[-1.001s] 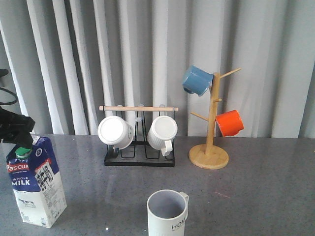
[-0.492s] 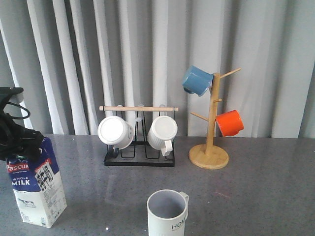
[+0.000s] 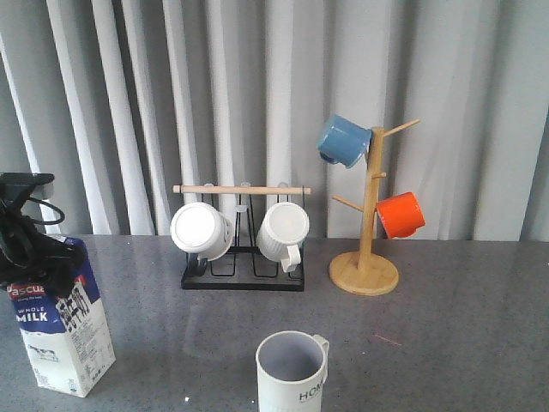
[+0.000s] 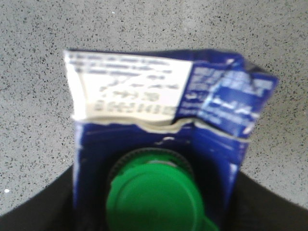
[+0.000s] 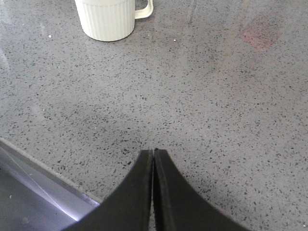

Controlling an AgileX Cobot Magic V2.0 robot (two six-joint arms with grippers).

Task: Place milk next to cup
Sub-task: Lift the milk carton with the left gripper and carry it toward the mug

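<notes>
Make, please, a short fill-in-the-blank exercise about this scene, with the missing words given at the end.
1. The cap of the milk is ____ in colour.
2. The wooden mug tree carries a blue mug and an ____ mug.
3. The fingers of the right gripper are pressed ____, holding nothing.
4. The cup bears the dark word ____.

Missing words: green; orange; together; HOME

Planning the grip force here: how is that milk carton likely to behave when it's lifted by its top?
The milk carton is tall with a narrow base, so it probably tips easily if nudged high up. Its gable top already looks creased and torn in the left wrist view, so the card likely buckles under squeeze. How full it is cannot be seen.
</notes>
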